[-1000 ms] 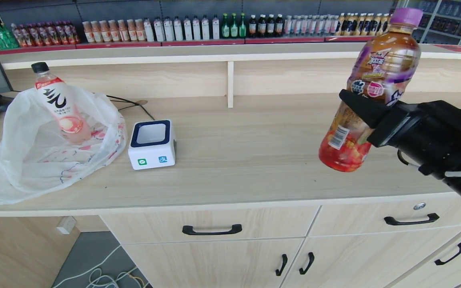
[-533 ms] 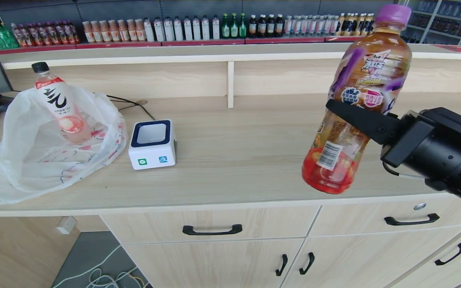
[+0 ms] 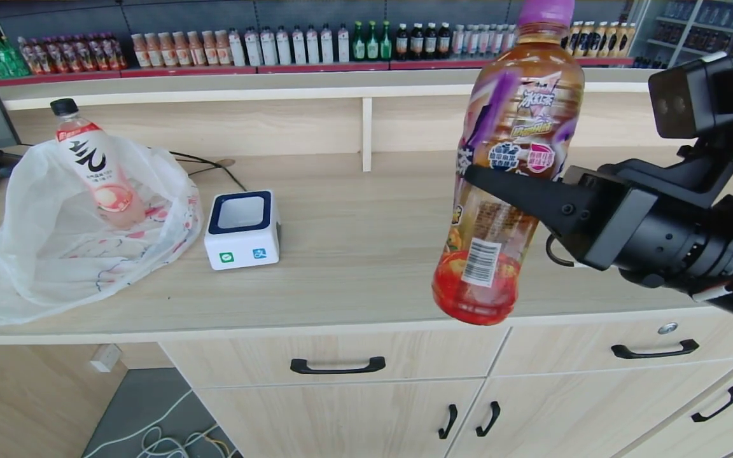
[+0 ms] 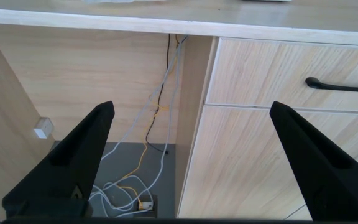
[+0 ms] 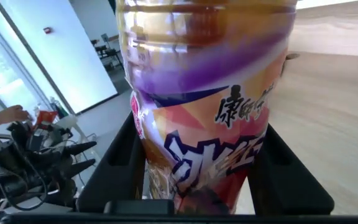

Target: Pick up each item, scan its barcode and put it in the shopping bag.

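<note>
Right end effector (image 3: 500,191) clamped on the purple-capped tea bottle (image 3: 519,114) at mid-body. The bottle is held almost upright in the air, well to the right of the scanner (image 3: 242,229), its base over the front edge of the surface (image 3: 366,254). Barcode (image 3: 480,262) is on the lower label. Shopping bag (image 3: 42,254) lies just left of the scanner, with a pink drink bottle (image 3: 96,172) standing inside. Left end effector (image 4: 188,162) fingers apart, holding nothing, below surface level.
</note>
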`<state>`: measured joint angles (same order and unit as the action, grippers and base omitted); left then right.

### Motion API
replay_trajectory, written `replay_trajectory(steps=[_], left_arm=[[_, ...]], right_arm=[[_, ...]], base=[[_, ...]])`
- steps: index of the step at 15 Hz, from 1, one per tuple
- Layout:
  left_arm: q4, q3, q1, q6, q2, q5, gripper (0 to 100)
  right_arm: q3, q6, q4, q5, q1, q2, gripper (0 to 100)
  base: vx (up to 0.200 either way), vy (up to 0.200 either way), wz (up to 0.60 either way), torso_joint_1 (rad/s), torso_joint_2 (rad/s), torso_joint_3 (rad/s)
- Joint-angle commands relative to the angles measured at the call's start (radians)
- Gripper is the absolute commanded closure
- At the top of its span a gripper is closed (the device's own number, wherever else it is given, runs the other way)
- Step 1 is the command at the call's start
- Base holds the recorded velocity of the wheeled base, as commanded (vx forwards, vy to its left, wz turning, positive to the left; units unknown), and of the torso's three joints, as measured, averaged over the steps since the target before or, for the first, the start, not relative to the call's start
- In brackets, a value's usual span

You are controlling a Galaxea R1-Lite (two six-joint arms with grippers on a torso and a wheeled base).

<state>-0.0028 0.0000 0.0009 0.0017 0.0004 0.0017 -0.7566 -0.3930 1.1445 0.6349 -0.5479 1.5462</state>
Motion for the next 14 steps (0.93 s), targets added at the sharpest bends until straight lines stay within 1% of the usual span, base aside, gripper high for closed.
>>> replay_trajectory(steps=[1, 3, 4, 5, 7, 14], left_arm=[[0.000, 0.000, 0.001, 0.000, 0.000, 0.000, 0], [0.000, 0.000, 0.001, 0.000, 0.000, 0.000, 0], [0.000, 0.000, 0.001, 0.000, 0.000, 0.000, 0], [0.000, 0.000, 0.001, 0.000, 0.000, 0.000, 0], [0.000, 0.000, 0.001, 0.000, 0.000, 0.000, 0], [0.000, 0.000, 0.001, 0.000, 0.000, 0.000, 0]], right_arm=[[-0.006, -0.015, 0.021, 0.034, -0.014, 0.028, 100], [-0.007, -0.093, 0.080, 0.134, -0.015, 0.025, 100], [-0.009, -0.121, 0.100, 0.157, -0.018, 0.023, 100], [-0.007, -0.182, 0.143, 0.201, -0.018, 0.018, 100], [-0.015, -0.268, 0.185, 0.247, -0.023, 0.018, 100], [-0.032, -0.287, 0.187, 0.261, -0.090, 0.045, 100]], base=[[0.000, 0.000, 0.00, 0.000, 0.00, 0.000], [0.000, 0.000, 0.00, 0.000, 0.00, 0.000], [0.000, 0.000, 0.00, 0.000, 0.00, 0.000], [0.000, 0.000, 0.00, 0.000, 0.00, 0.000], [0.000, 0.000, 0.00, 0.000, 0.00, 0.000], [0.000, 0.000, 0.00, 0.000, 0.00, 0.000]])
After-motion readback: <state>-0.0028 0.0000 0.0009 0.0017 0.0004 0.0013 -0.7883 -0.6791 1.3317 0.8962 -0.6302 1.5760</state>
